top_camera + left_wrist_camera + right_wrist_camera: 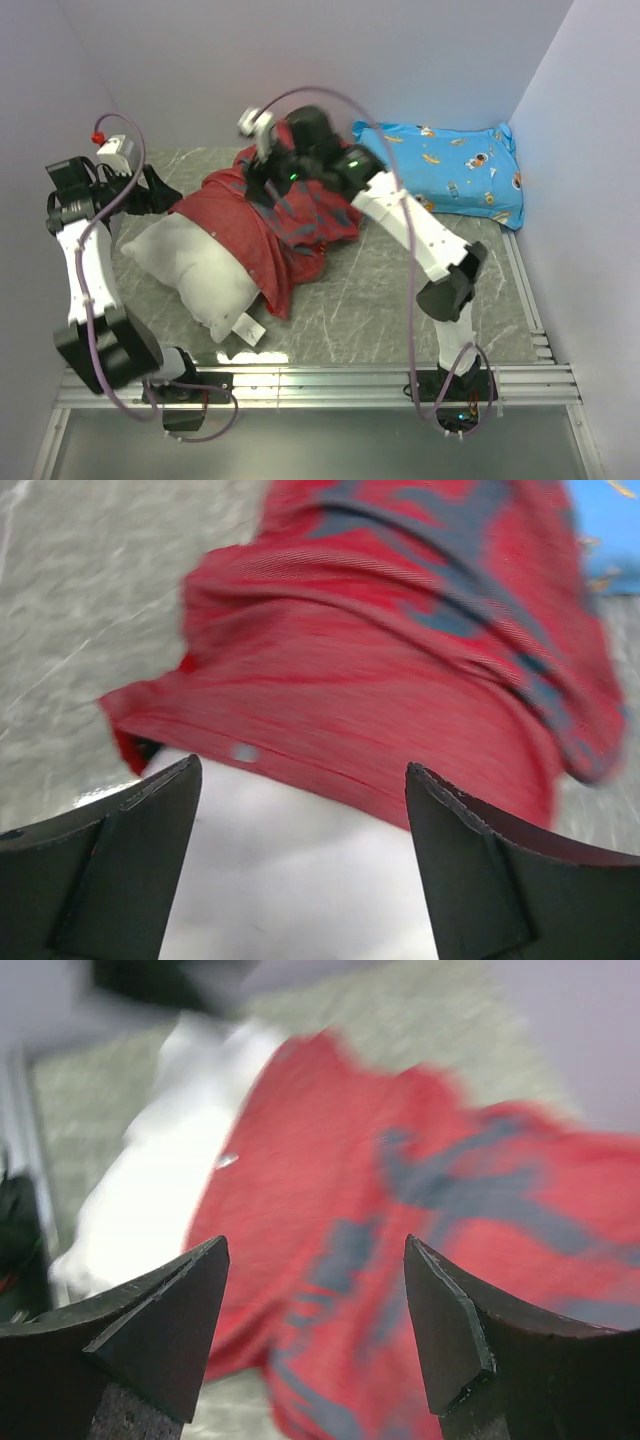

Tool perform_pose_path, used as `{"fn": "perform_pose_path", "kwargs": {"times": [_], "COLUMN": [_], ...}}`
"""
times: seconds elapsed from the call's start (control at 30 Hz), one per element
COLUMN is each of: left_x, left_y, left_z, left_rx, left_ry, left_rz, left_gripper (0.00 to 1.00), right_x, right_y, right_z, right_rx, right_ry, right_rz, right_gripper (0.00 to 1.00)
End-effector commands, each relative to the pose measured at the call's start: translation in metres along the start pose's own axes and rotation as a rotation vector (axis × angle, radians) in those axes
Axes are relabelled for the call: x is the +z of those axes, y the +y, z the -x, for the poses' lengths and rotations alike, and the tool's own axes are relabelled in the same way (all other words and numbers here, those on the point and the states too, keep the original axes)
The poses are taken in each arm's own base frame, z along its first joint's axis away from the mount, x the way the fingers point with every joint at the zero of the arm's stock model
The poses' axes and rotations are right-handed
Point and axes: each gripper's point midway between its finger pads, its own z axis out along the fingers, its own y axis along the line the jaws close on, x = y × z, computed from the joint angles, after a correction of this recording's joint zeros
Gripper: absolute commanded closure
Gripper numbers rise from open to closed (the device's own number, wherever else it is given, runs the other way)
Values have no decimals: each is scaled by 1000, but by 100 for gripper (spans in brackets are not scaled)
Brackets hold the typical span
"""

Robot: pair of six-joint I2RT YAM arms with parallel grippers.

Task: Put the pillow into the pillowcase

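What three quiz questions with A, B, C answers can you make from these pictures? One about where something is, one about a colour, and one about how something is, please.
1. Where does the blue pillow lie?
A) in a box
B) at the far right corner of the table
C) hanging on the wall

2. What colour is the pillow poking out of the pillowcase?
A) green
B) yellow
C) white

3. How are the left arm's fingers?
A) apart, holding nothing
B) shut on the pillow
C) shut on the pillowcase

Answers:
1 B: the top view shows it lying against the far right walls.
2 C: its white near end sticks out of the red case.
3 A: the left wrist view shows both fingers wide apart with nothing between them.
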Motion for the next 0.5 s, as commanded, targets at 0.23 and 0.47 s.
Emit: {"fn": "perform_pose_path", "kwargs": {"times": [0.23, 0.47], "left_x": [32, -26], "left_y": [25, -62], "left_z": [-111, -181], "left_rx": [-127, 100], "left_ry": [387, 519], "left_rz": [-177, -486], "left_gripper": [39, 74], "right_x": [53, 27], "right_y": [73, -42], "right_z": [-167, -233], "right_rx": [54, 182], "right_ry": [491, 615], "right_rz": [180, -105], "right_gripper": [29, 32]}}
